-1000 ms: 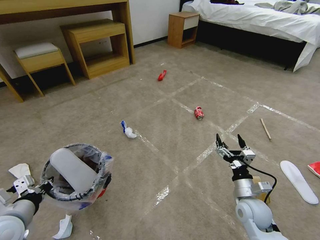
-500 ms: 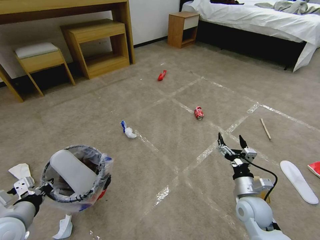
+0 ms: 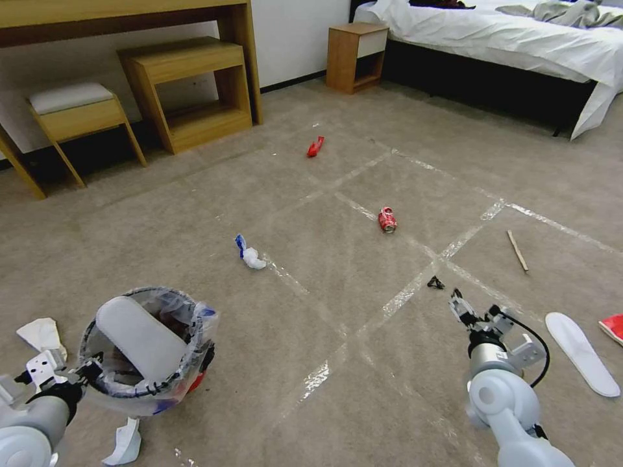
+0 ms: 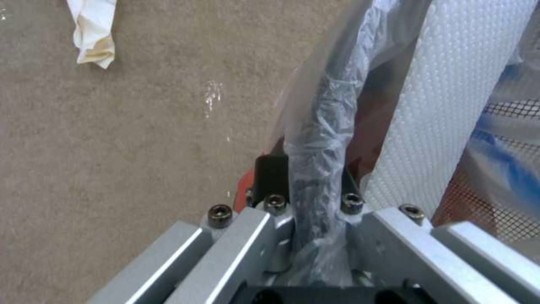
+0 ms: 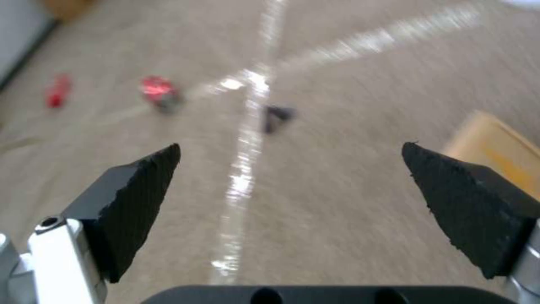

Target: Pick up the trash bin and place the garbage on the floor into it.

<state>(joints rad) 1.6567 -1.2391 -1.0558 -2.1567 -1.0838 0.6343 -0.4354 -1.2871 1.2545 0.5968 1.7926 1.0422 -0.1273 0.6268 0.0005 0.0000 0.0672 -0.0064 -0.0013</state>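
The red trash bin (image 3: 195,379), lined with a clear bag, hangs low at my left, and my left gripper (image 3: 91,375) is shut on its dark rim (image 4: 323,126). A white slipper sole (image 3: 139,337) leans inside it. My right gripper (image 3: 474,308) is open above the carpet floor (image 3: 337,285), with nothing between its fingertips (image 5: 141,185). Garbage lies ahead: a red can (image 3: 387,219), a red wrapper (image 3: 315,146), a white-and-blue wad (image 3: 250,254), a thin stick (image 3: 517,250) and another slipper sole (image 3: 581,353).
White scraps (image 3: 40,334) lie beside the bin. A small dark bit (image 3: 435,283) sits beside the tape cross. A cardboard box (image 5: 495,143) is next to my right gripper. A desk with a stool (image 3: 78,110) stands at the back left, and a bed (image 3: 506,45) at the back right.
My right arm has drawn back toward me and dropped lower, still open, uncovering the small dark bit beside the tape. The bin has sunk slightly.
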